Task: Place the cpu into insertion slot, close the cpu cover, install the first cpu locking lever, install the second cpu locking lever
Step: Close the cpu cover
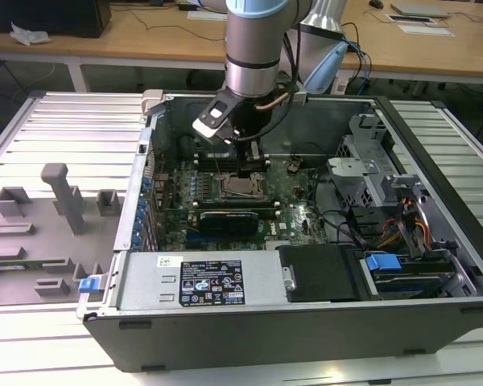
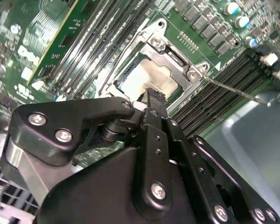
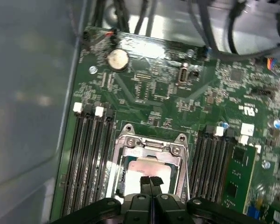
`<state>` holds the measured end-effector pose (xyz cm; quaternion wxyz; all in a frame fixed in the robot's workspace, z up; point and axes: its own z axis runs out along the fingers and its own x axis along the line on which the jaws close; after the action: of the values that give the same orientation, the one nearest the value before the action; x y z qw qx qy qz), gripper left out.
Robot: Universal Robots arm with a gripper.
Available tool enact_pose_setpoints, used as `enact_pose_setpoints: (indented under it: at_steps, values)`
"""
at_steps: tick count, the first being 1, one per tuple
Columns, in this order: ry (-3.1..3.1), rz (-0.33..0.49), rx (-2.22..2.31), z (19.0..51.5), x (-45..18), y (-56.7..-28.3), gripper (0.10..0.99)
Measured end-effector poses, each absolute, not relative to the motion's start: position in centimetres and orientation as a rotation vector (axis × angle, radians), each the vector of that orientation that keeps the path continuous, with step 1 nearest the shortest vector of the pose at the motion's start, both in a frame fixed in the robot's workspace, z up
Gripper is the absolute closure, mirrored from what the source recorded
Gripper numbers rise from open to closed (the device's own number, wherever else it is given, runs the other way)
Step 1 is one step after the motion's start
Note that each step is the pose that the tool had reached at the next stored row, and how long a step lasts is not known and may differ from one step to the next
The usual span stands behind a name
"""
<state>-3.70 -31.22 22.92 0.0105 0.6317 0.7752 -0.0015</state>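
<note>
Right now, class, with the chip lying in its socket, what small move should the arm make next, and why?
Probably shift the shut gripper sideways toward the thin lever. The chip already sits in place and the metal frame seems to lie flat around it, but that lever juts out free while the gripper hangs over the chip.

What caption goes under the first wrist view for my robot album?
The shut gripper poised over the silvery cpu, which sits framed by the cpu cover on the green motherboard.
</note>
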Motion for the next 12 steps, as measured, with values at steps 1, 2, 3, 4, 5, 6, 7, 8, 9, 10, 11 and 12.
enact_pose_setpoints:
  at_steps: [1, 2, 3, 4, 5, 6, 7, 8, 9, 10, 11, 12]
  values:
    - [2.446, -0.004, 1.938, 22.93, -3.70, -31.22, 0.980]
    - [2.482, -0.004, 1.892, 22.92, -3.70, -31.22, 0.980]
    - [2.504, -0.003, 1.862, 22.92, -3.70, -31.22, 0.980]
    - [2.517, -0.003, 1.844, 22.92, -3.70, -31.22, 0.980]
    - [2.555, -0.002, 1.791, 22.92, -3.70, -31.22, 0.980]
    - [2.591, -0.002, 1.738, 22.92, -3.70, -31.22, 0.980]
    - [2.615, -0.001, 1.702, 22.92, -3.70, -31.22, 0.980]
    - [2.640, -0.001, 1.664, 22.92, -3.70, -31.22, 0.980]
    - [2.654, 0.000, 1.641, 22.92, -3.70, -31.22, 0.980]
    - [2.669, 0.000, 1.616, 22.92, -3.70, -31.22, 0.980]
    - [2.704, 0.001, 1.558, 22.92, -3.70, -31.22, 0.980]
    - [2.737, 0.001, 1.499, 22.92, -3.70, -31.22, 0.980]
